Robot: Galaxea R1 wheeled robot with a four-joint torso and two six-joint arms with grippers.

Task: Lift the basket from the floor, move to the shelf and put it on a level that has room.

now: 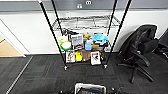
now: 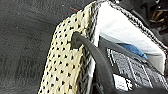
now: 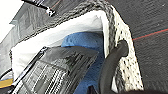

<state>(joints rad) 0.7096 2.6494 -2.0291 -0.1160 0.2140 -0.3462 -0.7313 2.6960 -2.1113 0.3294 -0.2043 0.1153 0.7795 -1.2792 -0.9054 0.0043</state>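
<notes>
The cream-white basket [image 1: 90,88] sits at the bottom middle of the head view, between my left gripper [image 1: 65,92] and my right gripper [image 1: 113,90]. In the left wrist view its perforated side [image 2: 67,62] is very close, and a black handle loop [image 2: 92,52] runs from it toward my gripper. The right wrist view shows the other side [image 3: 125,65] and its handle [image 3: 112,65] the same way. Blue cloth [image 3: 85,41] and a black item [image 3: 57,70] lie inside. The shelf [image 1: 85,37] stands straight ahead; its bare grey wire level [image 1: 85,23] is above the cluttered tiers.
A black office chair [image 1: 141,50] stands right of the shelf. Dark carpet floor [image 1: 45,72] lies between me and the rack. Tan wooden flooring [image 1: 7,50] shows past a doorway at the left. A white wall runs behind the shelf.
</notes>
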